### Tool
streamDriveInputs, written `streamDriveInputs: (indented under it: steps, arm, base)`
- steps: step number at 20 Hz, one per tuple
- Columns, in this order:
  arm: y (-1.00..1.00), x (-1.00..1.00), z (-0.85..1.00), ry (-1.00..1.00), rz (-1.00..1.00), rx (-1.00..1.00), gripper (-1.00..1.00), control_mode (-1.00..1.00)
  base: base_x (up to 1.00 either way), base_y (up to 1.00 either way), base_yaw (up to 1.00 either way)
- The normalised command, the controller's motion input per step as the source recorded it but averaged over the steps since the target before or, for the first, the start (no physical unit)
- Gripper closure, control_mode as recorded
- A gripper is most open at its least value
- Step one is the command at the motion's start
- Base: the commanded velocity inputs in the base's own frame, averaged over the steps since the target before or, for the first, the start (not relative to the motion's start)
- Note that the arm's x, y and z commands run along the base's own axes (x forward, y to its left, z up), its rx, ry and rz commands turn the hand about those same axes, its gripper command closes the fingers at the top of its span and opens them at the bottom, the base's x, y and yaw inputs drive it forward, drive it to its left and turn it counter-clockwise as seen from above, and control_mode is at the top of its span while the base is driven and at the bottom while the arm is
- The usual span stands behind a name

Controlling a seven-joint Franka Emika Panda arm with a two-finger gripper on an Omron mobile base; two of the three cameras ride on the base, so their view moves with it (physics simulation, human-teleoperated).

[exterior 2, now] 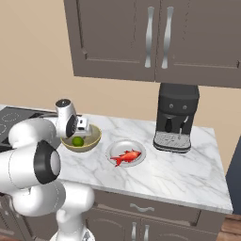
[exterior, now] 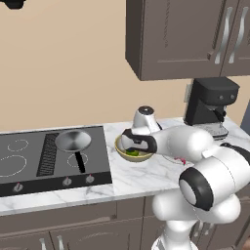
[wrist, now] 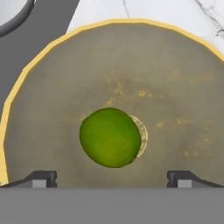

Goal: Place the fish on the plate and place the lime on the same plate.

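Observation:
The lime (wrist: 110, 137) is a small green ball lying at the bottom of a tan bowl (wrist: 113, 22); it is also seen from the right as the lime (exterior 2: 77, 140). My gripper (wrist: 111, 178) hangs just above the bowl, open, its fingertips (wrist: 41, 178) wide on either side of the lime and not touching it. In the right base view the gripper (exterior 2: 80, 132) points down into the bowl (exterior 2: 93, 140). The red-orange fish (exterior 2: 126, 157) lies on the white-grey plate (exterior 2: 136, 147), just right of the bowl. My arm hides most of the plate in the left base view.
A black coffee machine (exterior 2: 175, 117) stands at the back right of the marble counter. A silver pan (exterior: 73, 141) with a black handle sits on the cooktop (exterior: 29, 161) left of the bowl. Wall cabinets (exterior 2: 141, 37) hang overhead.

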Motion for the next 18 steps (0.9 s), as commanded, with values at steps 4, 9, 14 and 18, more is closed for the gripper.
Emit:
streamDriveInputs:
  steps: [4,9,14,18]
  arm:
    - [0.0,0.19,-0.05,0.0,0.0,0.0,-1.0,-1.0]
    - [0.0,0.01,-0.19,0.0,0.0,0.0,-1.0,-1.0]
    - [0.0,0.0,-0.21,0.0,0.0,0.0,-1.0,-1.0]
    - [0.0,0.0,-0.08,0.0,0.0,0.0,-1.0,-1.0]
  base:
    - [0.0,0.0,0.0]
    - [0.0,0.0,0.0]
    - [0.0,0.0,0.0]
    - [0.0,0.0,0.0]
